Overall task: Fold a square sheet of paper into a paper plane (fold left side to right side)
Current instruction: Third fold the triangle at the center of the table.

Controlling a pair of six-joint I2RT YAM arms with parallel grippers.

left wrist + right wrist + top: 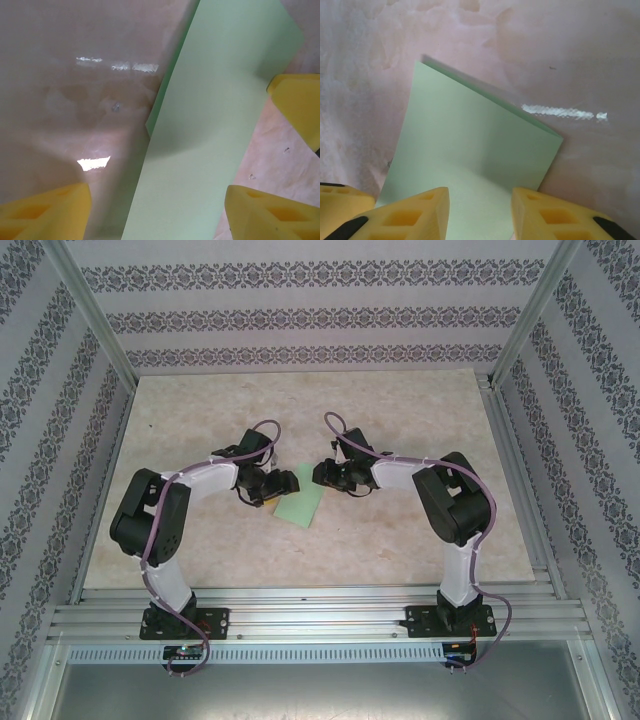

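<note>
Paper — light green sheet, folded double, on desk between both arms. Left jaws and right jaws open, astride it. Risk: unpinned top layer may spring up or slide — crease goes crooked.

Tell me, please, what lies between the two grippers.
The green sheet of paper lies between the left gripper and right gripper, in the top view.

1 square sheet of paper, light green, doubled into 2 layers, lying btwn the pincers. 2 arms, 1 pincer ea.: left gripper, right gripper. 2 yellow fingers per pincer, 4 total. 2 purple cables, 1 per arm. 1 table under both pincers.
</note>
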